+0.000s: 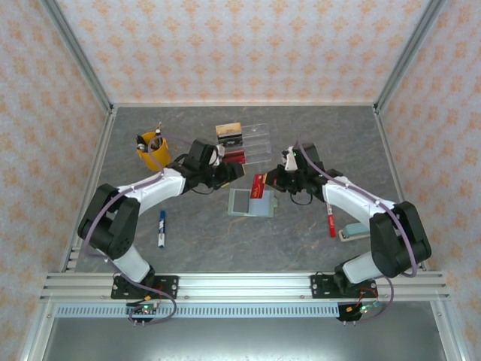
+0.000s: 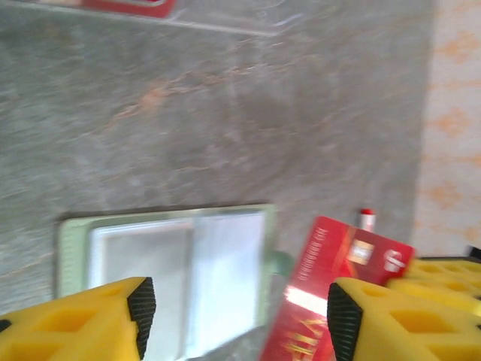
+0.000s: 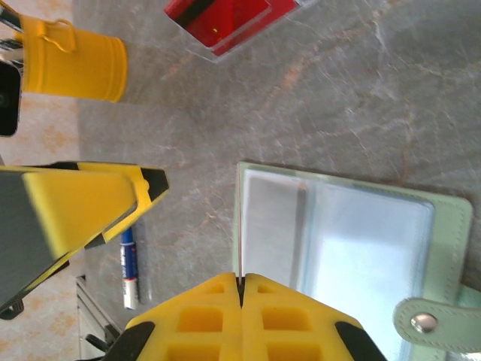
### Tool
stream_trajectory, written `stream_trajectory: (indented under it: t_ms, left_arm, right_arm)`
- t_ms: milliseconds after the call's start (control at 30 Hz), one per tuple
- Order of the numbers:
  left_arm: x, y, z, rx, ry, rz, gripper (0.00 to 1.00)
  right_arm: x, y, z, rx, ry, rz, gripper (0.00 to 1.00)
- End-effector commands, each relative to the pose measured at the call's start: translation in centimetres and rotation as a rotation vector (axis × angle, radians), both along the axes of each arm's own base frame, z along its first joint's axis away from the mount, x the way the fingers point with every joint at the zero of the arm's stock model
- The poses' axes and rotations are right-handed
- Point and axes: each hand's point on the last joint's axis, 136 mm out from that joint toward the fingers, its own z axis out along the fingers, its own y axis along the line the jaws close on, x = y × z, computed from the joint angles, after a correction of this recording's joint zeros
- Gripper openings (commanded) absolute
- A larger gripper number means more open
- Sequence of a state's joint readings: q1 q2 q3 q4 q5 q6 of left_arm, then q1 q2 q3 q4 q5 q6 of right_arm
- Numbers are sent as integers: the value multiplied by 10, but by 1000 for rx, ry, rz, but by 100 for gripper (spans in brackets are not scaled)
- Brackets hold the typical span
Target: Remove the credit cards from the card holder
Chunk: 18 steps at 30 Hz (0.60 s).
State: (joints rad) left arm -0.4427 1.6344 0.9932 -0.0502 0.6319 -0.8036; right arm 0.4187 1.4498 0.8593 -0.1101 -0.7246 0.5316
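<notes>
2 grippers: both hang close over the open card holder (image 1: 252, 203), 1 from each side, so the right can pass the red card to the left.
card holder: lies flat and spread like a book on the table (image 1: 195, 248), pale pockets up and clasp tab toward the right arm. Opened this way, its sleeves can be reached from above.
left gripper (image 2: 240, 316): fingers well apart with nothing between them, poised above the card holder. I judge it is lining up a pinch.
right gripper (image 3: 240, 301): fingers pressed together with the red card between them, above the card holder, probably to hand the card over.
red card (image 1: 259, 183): out of the pockets, held up in the right gripper above the card holder.
acrylic tray (image 1: 259, 139): beyond the card holder's far side. It holds a second red card (image 1: 235, 156) and a tan card (image 1: 228, 131), so it is likely the drop-off.
pockets: they look empty through the glare, so the task seems nearly done.
</notes>
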Motion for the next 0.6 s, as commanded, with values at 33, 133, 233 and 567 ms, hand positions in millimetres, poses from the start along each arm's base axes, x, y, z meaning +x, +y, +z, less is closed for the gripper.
stream_trajectory:
  t_ms: [33,133,233,567]
  left_arm:
    - [0,-24,35,-224,-43,-52,71]
    - [2,-32,52,-298,-52,-73,74]
    - [2,-36,57,-304,-42,-101,79]
    - [-2,-44,70,-380,-53,-157,74]
  right_arm:
    - [15,15,47,137,-117,20,0]
    - [17,18,58,167,-122,22,0]
    - [18,22,66,207,-129,27,0]
    - [21,24,68,263,-108,19,0]
